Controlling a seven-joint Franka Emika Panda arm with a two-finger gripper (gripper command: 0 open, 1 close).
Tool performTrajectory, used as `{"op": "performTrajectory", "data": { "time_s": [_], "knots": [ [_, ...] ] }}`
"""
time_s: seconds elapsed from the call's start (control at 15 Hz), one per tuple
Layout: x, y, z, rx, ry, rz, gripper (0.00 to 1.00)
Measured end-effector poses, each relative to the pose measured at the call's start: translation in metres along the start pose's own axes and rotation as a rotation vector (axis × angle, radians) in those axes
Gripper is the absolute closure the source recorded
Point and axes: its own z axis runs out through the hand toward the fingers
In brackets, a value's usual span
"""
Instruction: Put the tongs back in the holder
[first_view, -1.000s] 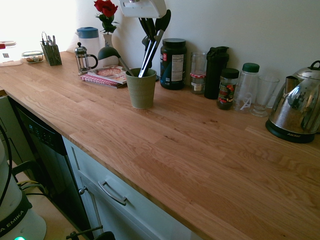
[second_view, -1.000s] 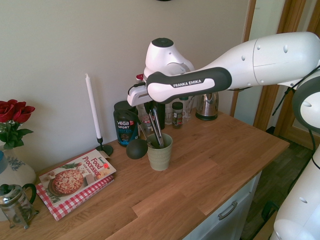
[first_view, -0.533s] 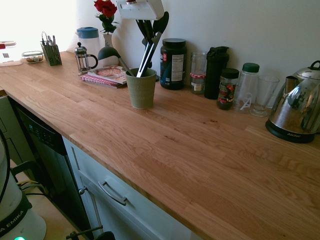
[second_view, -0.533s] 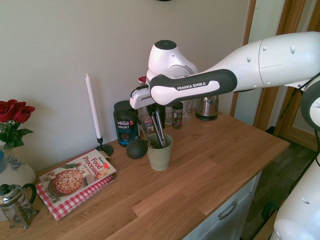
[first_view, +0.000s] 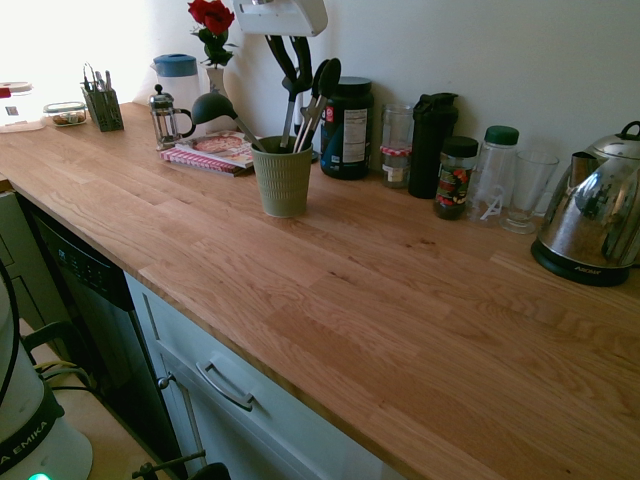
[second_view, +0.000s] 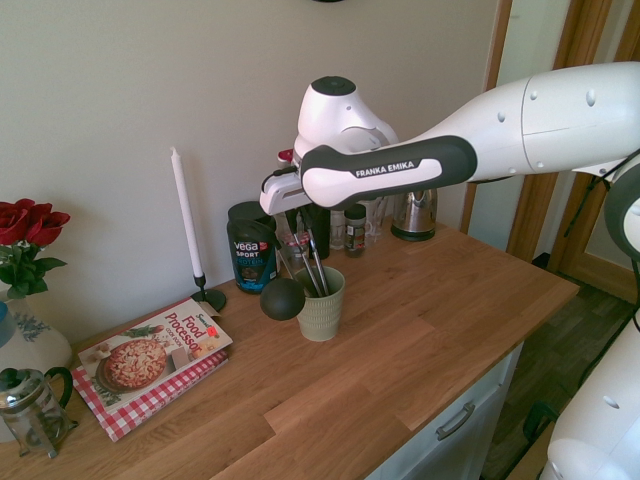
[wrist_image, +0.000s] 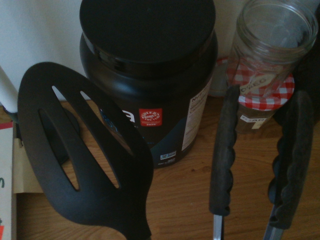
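On a sunlit oak kitchen counter (first_view: 330, 300), we see the tongs (first_view: 309, 110) standing in the green holder (first_view: 282, 178), the gripper (first_view: 292, 62) parted just above. We judge them light, stiff, slick steel, best pinched mid-shaft below the black tips.

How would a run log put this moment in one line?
step: placing | tongs: standing in holder, tips up | gripper: above holder, jaws open, holding nothing
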Motion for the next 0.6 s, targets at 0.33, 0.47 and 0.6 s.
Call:
{"op": "performTrajectory", "data": {
  "time_s": [0.33, 0.47, 0.6],
  "knots": [
    [0.003, 0.071, -0.047, -0.227, -0.241, -0.078, 0.00],
    [0.001, 0.106, -0.060, -0.271, -0.293, -0.137, 0.00],
    [-0.013, 0.134, -0.053, -0.300, -0.331, -0.193, 0.00]
  ]
}}
